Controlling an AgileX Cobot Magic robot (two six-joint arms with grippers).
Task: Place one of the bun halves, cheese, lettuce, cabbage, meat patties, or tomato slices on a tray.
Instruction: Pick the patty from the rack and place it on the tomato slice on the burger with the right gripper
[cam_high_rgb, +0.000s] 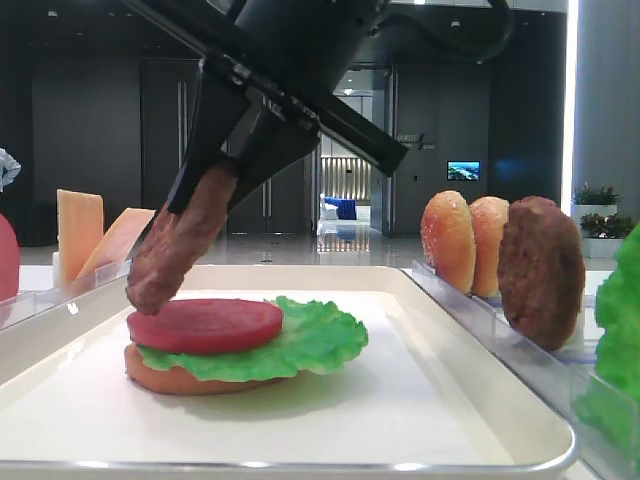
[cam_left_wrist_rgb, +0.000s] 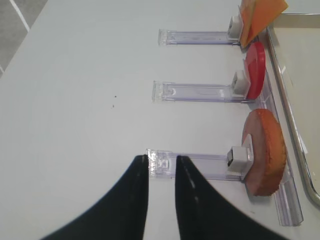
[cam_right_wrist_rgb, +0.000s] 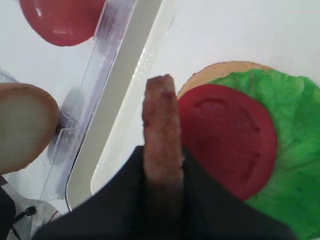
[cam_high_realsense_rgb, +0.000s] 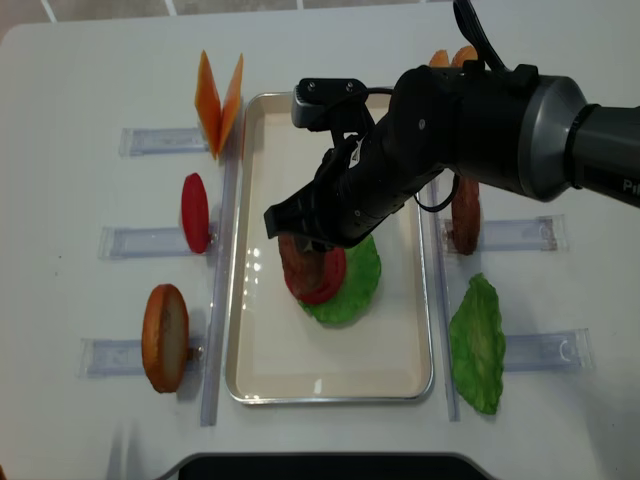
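My right gripper (cam_high_realsense_rgb: 300, 240) is shut on a dark brown meat patty (cam_high_rgb: 175, 250), which it holds edge-down and tilted. The patty's lower edge hangs just over the left side of a tomato slice (cam_high_rgb: 205, 325). That slice lies on a lettuce leaf (cam_high_rgb: 310, 340) and a bun half (cam_high_rgb: 170, 382), stacked in the white tray (cam_high_realsense_rgb: 330, 380). From the right wrist the patty (cam_right_wrist_rgb: 161, 125) sticks out between the black fingers, beside the tomato slice (cam_right_wrist_rgb: 230, 137). My left gripper (cam_left_wrist_rgb: 161, 162) is shut on nothing, above the table at the end of a clear rack (cam_left_wrist_rgb: 200, 165).
Left of the tray, racks hold cheese (cam_high_realsense_rgb: 218, 100), a tomato slice (cam_high_realsense_rgb: 195, 212) and a bun half (cam_high_realsense_rgb: 165, 337). On the right stand two bun halves (cam_high_rgb: 448, 240), another patty (cam_high_realsense_rgb: 464, 215) and a lettuce leaf (cam_high_realsense_rgb: 478, 345).
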